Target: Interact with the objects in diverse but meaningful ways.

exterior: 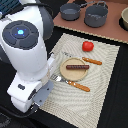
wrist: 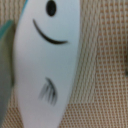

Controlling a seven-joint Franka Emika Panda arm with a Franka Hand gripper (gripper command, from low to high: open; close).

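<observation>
The white robot arm [exterior: 27, 55] is filling the exterior view's left side, bending down over the near left corner of a woven beige placemat [exterior: 105, 75] that is lying on a dark table [exterior: 117, 107]. Its gripper [exterior: 37, 97] is sitting low at that corner, but its fingers are hiding behind the arm's body, and they are part open, though I cannot tell whether they are pinching anything. Along the far edge, on a brown counter [exterior: 107, 31], two grey pots are standing side by side: the larger pot [exterior: 96, 15] toward the exterior view's right and the smaller pot [exterior: 70, 11] to its left, both without lids. A round tan plate [exterior: 75, 68] is resting near the middle of the placemat, and a brown sausage stick [exterior: 77, 66] is lying across it. A small red tomato [exterior: 88, 46] is sitting on the placemat beyond the plate, apart from it. An orange-handled knife [exterior: 92, 61] is lying just beside the plate on its far right, and an orange-handled fork [exterior: 75, 85] is lying just beside it on the near side, its prongs pointing toward the arm. In the wrist view, a white flat piece [wrist: 42, 70] with a drawn eye, smile and fin, shaped like a fish, is lying close under the camera on the woven placemat [wrist: 105, 95], filling much of the picture and looking blurred.
</observation>
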